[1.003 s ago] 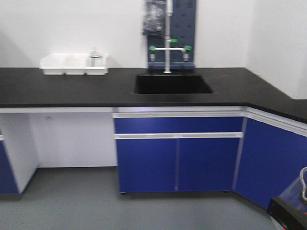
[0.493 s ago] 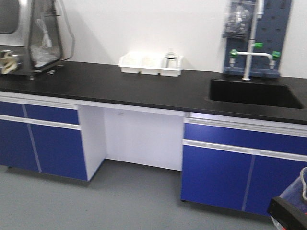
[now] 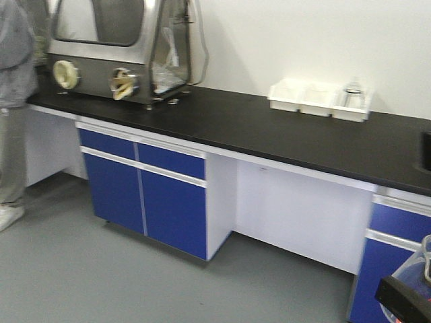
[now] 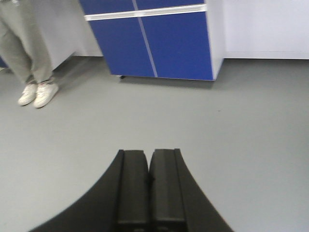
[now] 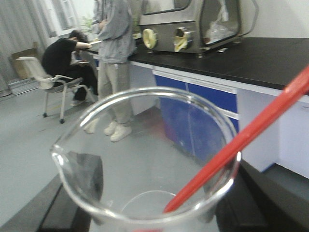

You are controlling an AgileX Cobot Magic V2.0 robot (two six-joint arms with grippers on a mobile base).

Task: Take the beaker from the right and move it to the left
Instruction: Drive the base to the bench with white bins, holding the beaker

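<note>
Down at the bottom right of the front view, the beaker (image 3: 414, 269) sits upright in the right gripper (image 5: 154, 220) — jaws clamped on its lower wall from both sides, red rod (image 5: 241, 140) leaning out over the rim to the right. Nothing under it but grey floor (image 4: 251, 125), so I'd say it's mid-carry. Black countertop (image 3: 269, 128) lies ahead and runs off to the left — that's where any set-down has to go. Left gripper (image 4: 149, 179) is pressed together on nothing and aimed at the floor, so the right arm owns this one.
</note>
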